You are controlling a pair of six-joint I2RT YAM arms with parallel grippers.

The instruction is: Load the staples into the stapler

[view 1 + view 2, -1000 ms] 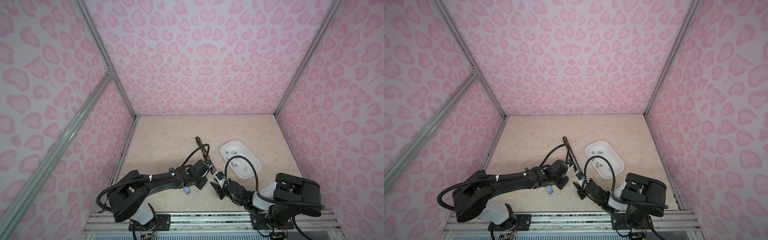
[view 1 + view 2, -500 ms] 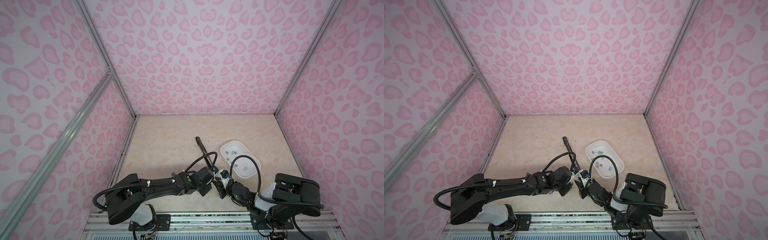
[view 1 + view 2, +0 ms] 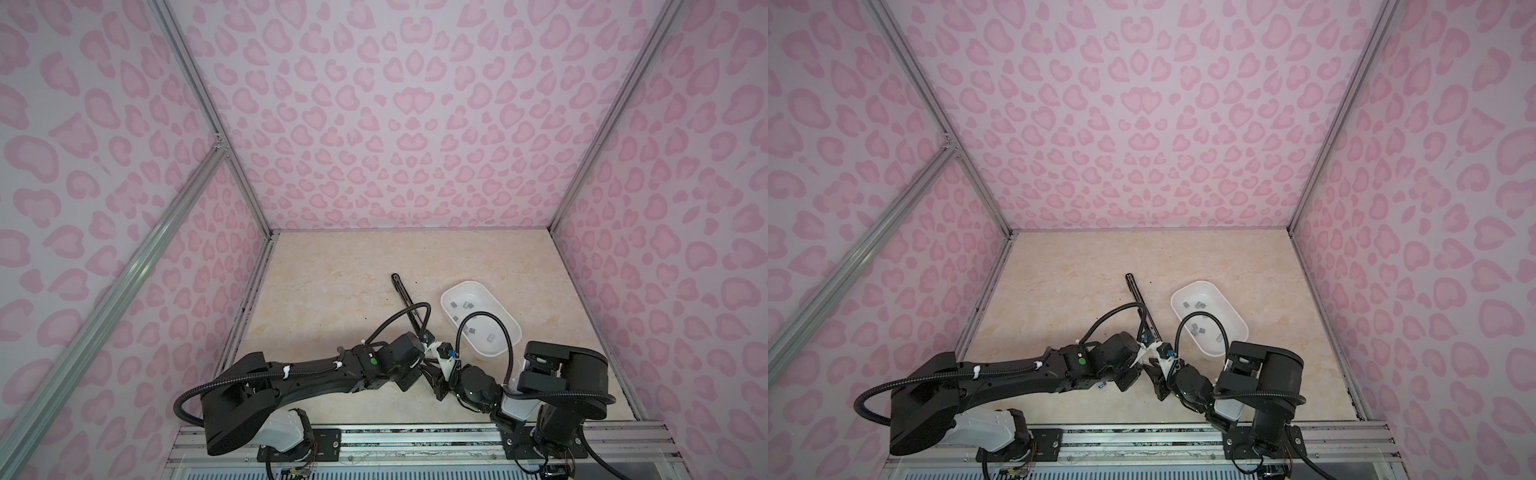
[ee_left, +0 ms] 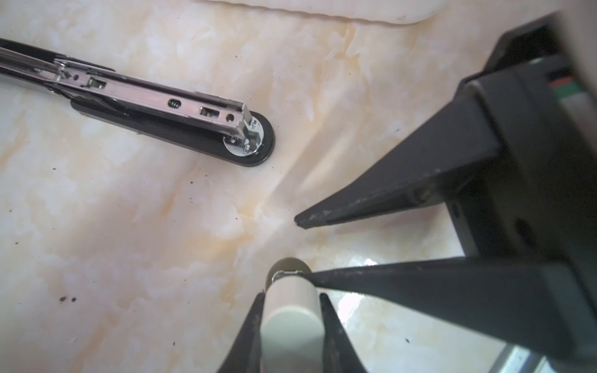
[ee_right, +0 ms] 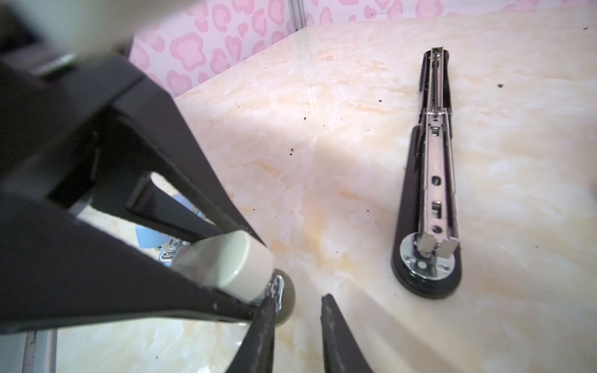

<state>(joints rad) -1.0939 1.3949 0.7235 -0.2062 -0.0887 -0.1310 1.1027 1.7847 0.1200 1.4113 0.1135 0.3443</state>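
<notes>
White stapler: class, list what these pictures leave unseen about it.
- Left wrist view: white stapler runs off the picture edge inside the left tool.
- Right wrist view: its rear hides behind that tool's fingers.
- Both top views: too small for detail.
- Whether it is loaded: cannot tell.

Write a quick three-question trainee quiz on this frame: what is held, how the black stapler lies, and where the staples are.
1. What does the left gripper hold? A) a small beige stapler B) a single staple C) nothing
2. True or false: the black stapler lies opened flat on the table, with nothing gripping it.
3. Fill in: the staples lie in the white ____.
Key: 1 A; 2 true; 3 tray.
</notes>
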